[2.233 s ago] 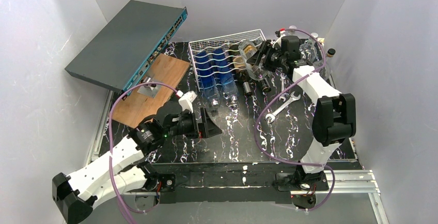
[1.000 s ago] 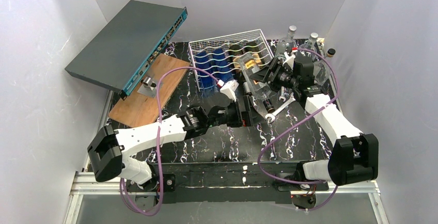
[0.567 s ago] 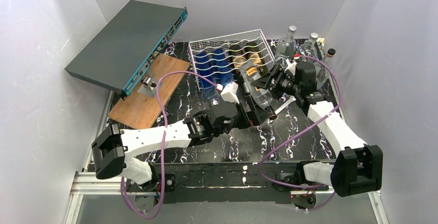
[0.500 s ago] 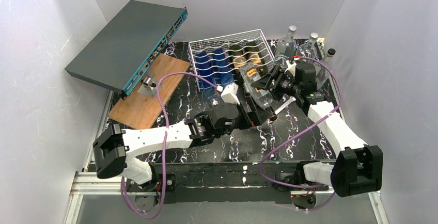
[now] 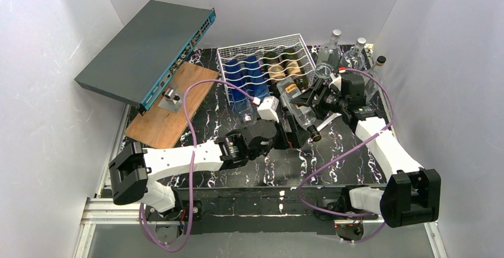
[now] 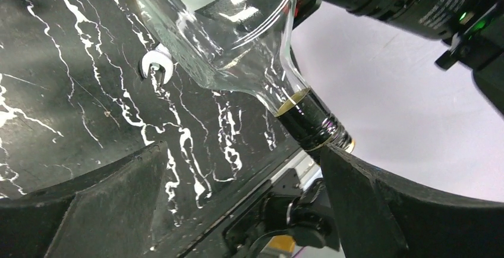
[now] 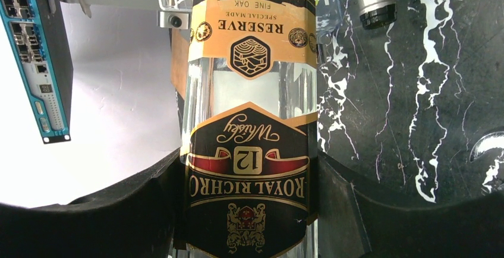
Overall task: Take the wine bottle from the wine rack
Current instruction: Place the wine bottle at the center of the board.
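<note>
— The wine bottle [image 5: 296, 106] hangs tilted over the tabletop [image 5: 261, 164], just in front of the wine rack [image 5: 264, 46], with the right claw [image 7: 249, 169] clenched around its labelled body.
— And the left claw [image 6: 241, 169] is spread wide, released, fingers [image 6: 368, 210] not yet either side of the capped neck [image 6: 312, 128]. I'd close square on that neck before the right lets go.
— Mind the wrench [image 6: 157, 65] lying beneath, and the blue bottles [image 5: 243, 77] in the rack behind.
</note>
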Controlling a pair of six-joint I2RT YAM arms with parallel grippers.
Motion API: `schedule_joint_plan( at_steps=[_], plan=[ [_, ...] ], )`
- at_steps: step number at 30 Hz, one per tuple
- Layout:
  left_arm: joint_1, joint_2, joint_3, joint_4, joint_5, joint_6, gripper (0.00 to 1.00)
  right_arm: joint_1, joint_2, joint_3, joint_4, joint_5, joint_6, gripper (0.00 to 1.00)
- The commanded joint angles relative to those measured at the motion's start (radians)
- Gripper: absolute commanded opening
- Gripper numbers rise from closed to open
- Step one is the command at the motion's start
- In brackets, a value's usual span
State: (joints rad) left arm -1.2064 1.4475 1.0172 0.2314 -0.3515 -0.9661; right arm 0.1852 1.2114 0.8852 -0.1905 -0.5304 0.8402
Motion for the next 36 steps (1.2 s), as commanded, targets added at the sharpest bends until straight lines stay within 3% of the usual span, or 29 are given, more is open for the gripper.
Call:
schedule_joint_plan(
  at_steps=[1,15,22,30,31,36],
  plan=[
    [-0.005,-0.043,0.024,0.009,0.071,0.251,0.99,-0.001,-0.075,0.025,0.066,-0.087,0.021,0.01],
    [-0.010,-0.431,-0.209,0.004,0.507,1.213,0.99,0.001,-0.133,-0.030,-0.043,-0.125,-0.004,0.01],
    [-0.040,-0.374,-0.143,-0.043,0.562,1.517,0.99,0.013,-0.170,-0.077,-0.111,-0.131,-0.031,0.01],
    [-0.087,-0.125,0.013,-0.063,0.562,1.655,0.99,0.022,-0.206,-0.145,-0.105,-0.126,-0.021,0.01],
    [-0.088,-0.098,0.029,-0.063,0.558,1.658,0.94,0.022,-0.207,-0.148,-0.103,-0.125,-0.020,0.01],
    [-0.089,-0.007,0.067,-0.054,0.581,1.660,0.86,0.023,-0.208,-0.164,-0.085,-0.131,-0.010,0.01]
  ],
)
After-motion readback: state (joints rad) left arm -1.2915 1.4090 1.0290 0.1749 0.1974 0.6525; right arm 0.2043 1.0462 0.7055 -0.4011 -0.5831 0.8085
